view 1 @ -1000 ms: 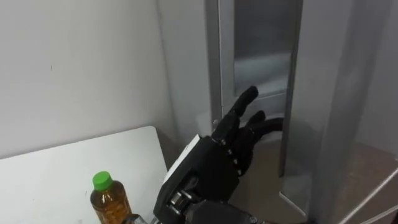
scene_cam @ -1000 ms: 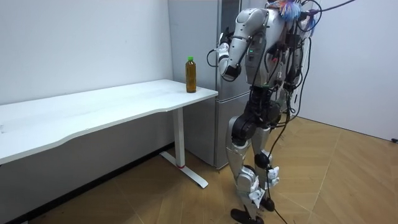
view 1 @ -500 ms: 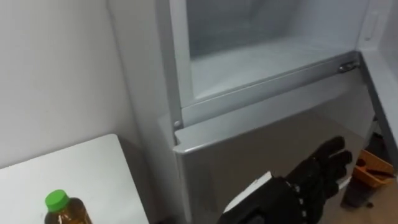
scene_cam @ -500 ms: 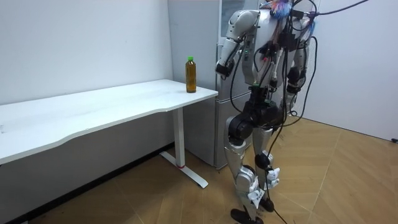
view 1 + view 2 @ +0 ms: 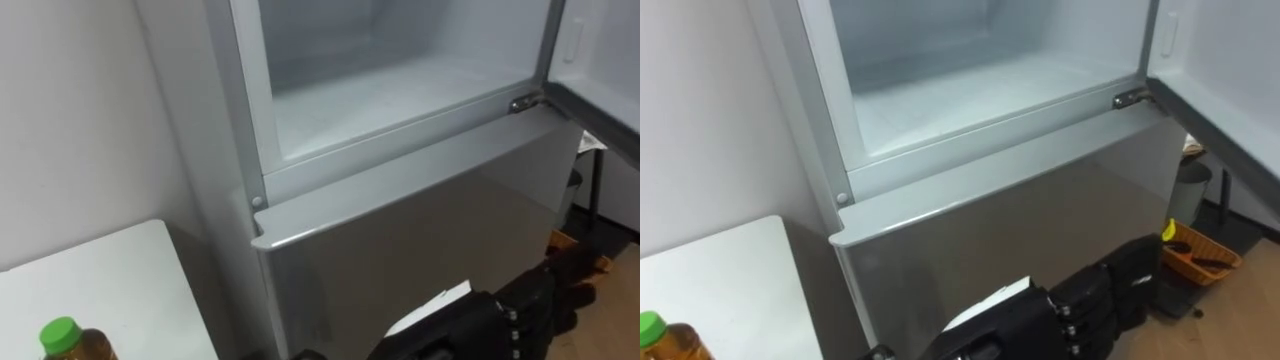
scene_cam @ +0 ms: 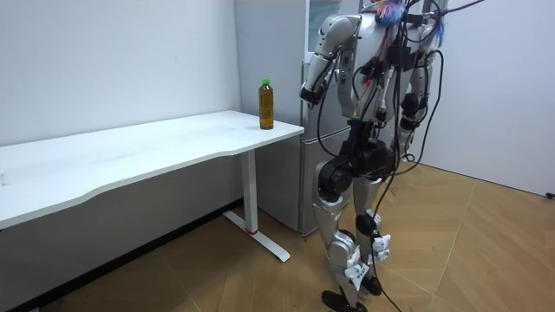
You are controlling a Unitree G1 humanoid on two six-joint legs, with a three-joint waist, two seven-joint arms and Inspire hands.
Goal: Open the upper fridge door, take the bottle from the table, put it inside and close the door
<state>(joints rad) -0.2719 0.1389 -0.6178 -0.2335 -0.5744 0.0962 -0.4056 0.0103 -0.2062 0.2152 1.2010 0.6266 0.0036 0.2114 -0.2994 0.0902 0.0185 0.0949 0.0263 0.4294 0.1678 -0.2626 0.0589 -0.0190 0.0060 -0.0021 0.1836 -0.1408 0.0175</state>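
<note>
Bottle (image 5: 66, 340) at 8 o'clock on the surface (image 5: 110, 290). Left hand (image 5: 1090, 297) at 5 o'clock, fingers (image 5: 1132, 268) released, before the open fridge (image 5: 420, 230).

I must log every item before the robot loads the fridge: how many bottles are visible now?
1. The bottle stands upright on the white table, at the end nearest the fridge. The open upper compartment shows none; the closed lower part could hide others.
</note>
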